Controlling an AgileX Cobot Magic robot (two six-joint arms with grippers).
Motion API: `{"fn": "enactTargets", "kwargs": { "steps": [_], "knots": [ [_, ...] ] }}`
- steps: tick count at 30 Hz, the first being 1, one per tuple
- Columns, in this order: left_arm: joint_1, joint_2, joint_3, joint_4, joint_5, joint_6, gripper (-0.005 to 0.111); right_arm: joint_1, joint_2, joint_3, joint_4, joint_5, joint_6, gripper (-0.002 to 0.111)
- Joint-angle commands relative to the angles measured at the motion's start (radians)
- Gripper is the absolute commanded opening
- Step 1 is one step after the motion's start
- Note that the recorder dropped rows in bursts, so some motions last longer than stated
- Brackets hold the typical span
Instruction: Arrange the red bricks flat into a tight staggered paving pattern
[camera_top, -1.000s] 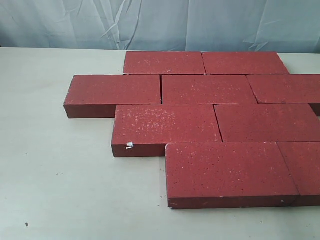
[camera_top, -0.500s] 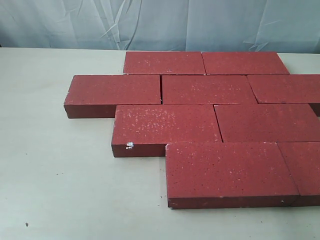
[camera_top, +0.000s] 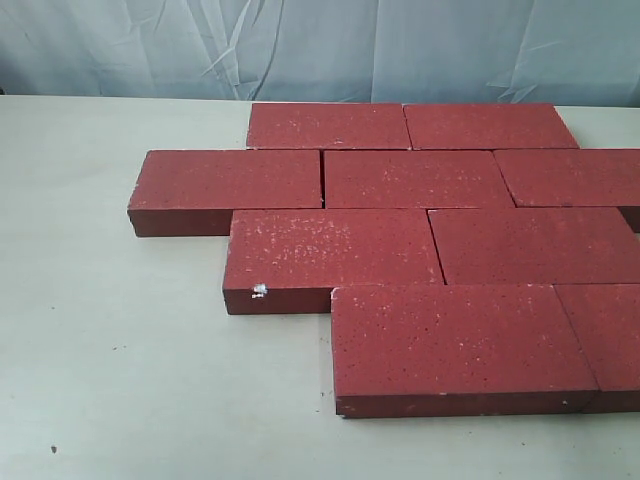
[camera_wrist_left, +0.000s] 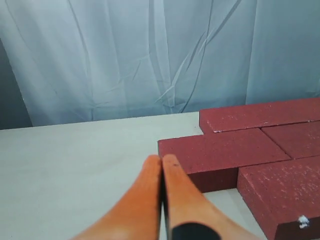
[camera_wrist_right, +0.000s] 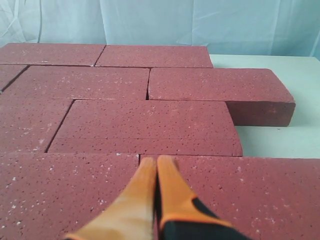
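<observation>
Exterior view: I see nine bricks (camera_top: 418, 180) lying flat on the table (camera_top: 120, 350), filling the field from centre out to 3 o'clock. They sit in four rows:
- two bricks at 12 o'clock;
- three just toward 12 o'clock of centre;
- two through centre;
- two at 5 o'clock.

Each row is offset from its neighbour, so the joints are staggered. Adjoining bricks touch, with only thin dark lines between them. The bricks at 3 o'clock run off frame. A white chip (camera_top: 258, 291) marks the near corner of the third row's 9 o'clock brick. Bare table extends from 7 to 10 o'clock. A pale curtain (camera_top: 300, 50) closes the 12 o'clock edge.

Left wrist view: the left gripper (camera_wrist_left: 162, 162) has its orange jaws pressed together. It hangs over bare table, near the stepped edge of the bricks and apart from them.

Right wrist view: the right gripper (camera_wrist_right: 156, 162) also has its jaws pressed together. It is over the bricks; the tips are well clear of the surface.
</observation>
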Motion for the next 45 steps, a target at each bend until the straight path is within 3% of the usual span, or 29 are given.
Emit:
{"fn": "enactTargets", "kwargs": {
  "steps": [1, 9, 15, 19, 24, 29, 45],
  "knots": [
    [-0.009, -0.031, 0.088, -0.015, -0.093, -0.003, 0.0, -0.005, -0.006, 0.004, 0.0, -0.015, 0.0, -0.001],
    [-0.009, -0.031, 0.227, -0.013, -0.152, -0.003, 0.0, -0.005, -0.006, 0.004, 0.0, -0.015, 0.0, -0.001],
    [-0.009, -0.031, 0.261, -0.013, -0.154, -0.003, 0.0, -0.005, -0.006, 0.004, 0.003, -0.015, 0.0, -0.001],
    [-0.009, -0.031, 0.263, 0.001, -0.175, -0.003, 0.0, -0.005, -0.006, 0.004, 0.003, -0.015, 0.0, -0.001],
    [0.001, -0.031, 0.263, 0.136, -0.18, -0.037, 0.0, -0.005, -0.006, 0.004, 0.003, -0.015, 0.0, -0.001],
    [0.001, -0.031, 0.263, 0.245, -0.176, -0.207, 0.0, -0.005, -0.006, 0.004, 0.003, -0.015, 0.0, -0.001],
    [0.001, -0.031, 0.263, 0.251, -0.176, -0.237, 0.0, -0.005, -0.006, 0.004, 0.0, -0.015, 0.0, -0.001]
  ]
}}
